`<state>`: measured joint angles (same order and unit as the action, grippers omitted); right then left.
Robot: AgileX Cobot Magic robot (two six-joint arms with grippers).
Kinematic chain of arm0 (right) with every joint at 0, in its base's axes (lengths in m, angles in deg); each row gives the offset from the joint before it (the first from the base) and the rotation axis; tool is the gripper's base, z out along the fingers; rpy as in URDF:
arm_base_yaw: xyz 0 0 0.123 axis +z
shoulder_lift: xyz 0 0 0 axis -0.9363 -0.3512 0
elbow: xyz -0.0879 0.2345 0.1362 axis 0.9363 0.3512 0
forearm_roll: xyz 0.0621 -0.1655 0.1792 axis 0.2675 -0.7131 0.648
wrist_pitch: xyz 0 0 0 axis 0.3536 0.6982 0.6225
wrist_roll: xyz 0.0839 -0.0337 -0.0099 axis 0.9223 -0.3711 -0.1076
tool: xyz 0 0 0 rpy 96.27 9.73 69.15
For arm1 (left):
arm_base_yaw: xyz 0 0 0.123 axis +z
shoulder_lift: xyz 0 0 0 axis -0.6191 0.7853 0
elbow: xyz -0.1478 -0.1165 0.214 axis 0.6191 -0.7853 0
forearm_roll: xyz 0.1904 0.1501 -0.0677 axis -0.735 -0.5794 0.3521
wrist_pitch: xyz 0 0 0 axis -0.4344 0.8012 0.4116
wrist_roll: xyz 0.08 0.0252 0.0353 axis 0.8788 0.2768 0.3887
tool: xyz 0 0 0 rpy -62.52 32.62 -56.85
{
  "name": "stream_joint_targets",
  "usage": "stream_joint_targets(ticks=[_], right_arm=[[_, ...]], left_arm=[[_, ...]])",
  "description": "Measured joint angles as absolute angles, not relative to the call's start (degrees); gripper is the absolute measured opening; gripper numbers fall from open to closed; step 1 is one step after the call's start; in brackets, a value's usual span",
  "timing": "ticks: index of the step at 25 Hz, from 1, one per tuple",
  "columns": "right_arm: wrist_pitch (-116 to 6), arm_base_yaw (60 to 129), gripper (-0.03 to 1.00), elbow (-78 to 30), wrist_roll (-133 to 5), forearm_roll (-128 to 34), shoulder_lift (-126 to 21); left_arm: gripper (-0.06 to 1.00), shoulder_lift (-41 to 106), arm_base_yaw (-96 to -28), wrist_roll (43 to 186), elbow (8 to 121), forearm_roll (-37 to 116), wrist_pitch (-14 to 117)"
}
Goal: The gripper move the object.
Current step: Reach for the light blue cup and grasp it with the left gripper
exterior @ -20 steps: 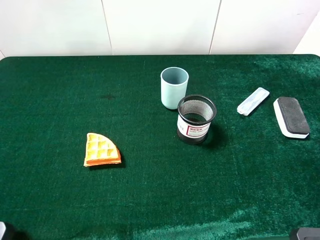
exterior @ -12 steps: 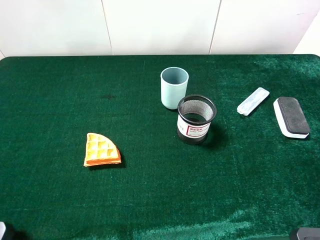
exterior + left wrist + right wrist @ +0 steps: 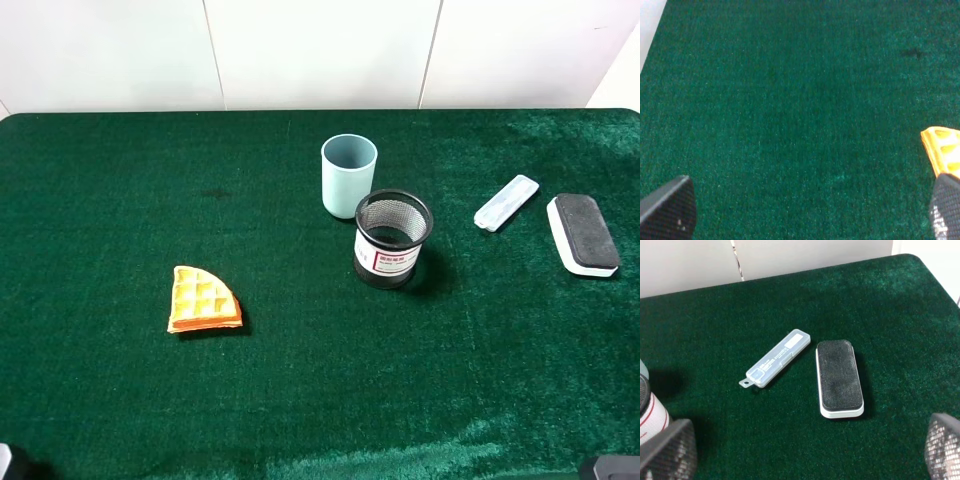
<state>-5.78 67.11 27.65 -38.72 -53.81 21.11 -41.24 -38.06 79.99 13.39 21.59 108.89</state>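
Toward the far edge of the green counter (image 3: 120,200), about midway along it, the pale blue-green cup (image 3: 349,175) is standing upright with its mouth up, well apart from both grippers. The high view is showing it, the right wrist view only a sliver of it. Just beside it, on the side nearer the front edge and slightly rightward, a black mesh pen holder (image 3: 392,238) is standing upright; whether the two are touching cannot be told. The right wrist view is catching only a sliver of this holder's labelled wall. Farther toward the right edge, a clear flat case (image 3: 506,202) and a black-topped eraser (image 3: 583,233) are lying side by side, apart; the right wrist view is showing both in closer detail. A wedge of waffle (image 3: 203,299) is lying well apart toward the front left; the left wrist view is showing only its tip. The left gripper (image 3: 806,212) is hovering over bare cloth with jaws spread wide, holding nothing. The right gripper (image 3: 802,452) is likewise gaping, empty, on the eraser's front side.
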Motion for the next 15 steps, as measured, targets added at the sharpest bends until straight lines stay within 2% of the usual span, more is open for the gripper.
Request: stream_joint_targets(ticks=[11, 15], right_arm=[[-5.72, 67.11, 0.7, 27.65, -38.72, -53.81, 21.11], [-5.72, 67.11, 0.7, 27.65, -38.72, -53.81, 21.11]], left_arm=[[0.93, -41.12, -38.06, 81.36, 14.17, 21.64, 109.29], [0.93, -36.67, -38.06, 82.11, 17.34, 21.7, 110.85]])
